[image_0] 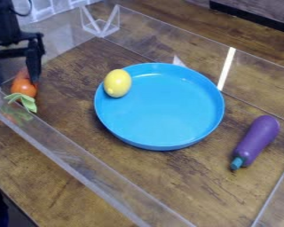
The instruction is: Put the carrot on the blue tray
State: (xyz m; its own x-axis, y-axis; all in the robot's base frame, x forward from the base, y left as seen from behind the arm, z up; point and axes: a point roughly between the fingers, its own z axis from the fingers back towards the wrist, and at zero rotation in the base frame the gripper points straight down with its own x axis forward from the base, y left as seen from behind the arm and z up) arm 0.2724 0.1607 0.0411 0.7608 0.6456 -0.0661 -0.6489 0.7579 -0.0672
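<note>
A black hand with 2 slim, straight fingers

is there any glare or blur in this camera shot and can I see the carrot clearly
Camera view: a bright white streak of glare on the clear wall right of the blue tray; the tool is dark and slightly smeared at the left edge; the carrot beneath it is small and partly hidden; lemon and eggplant look sharp.
</note>
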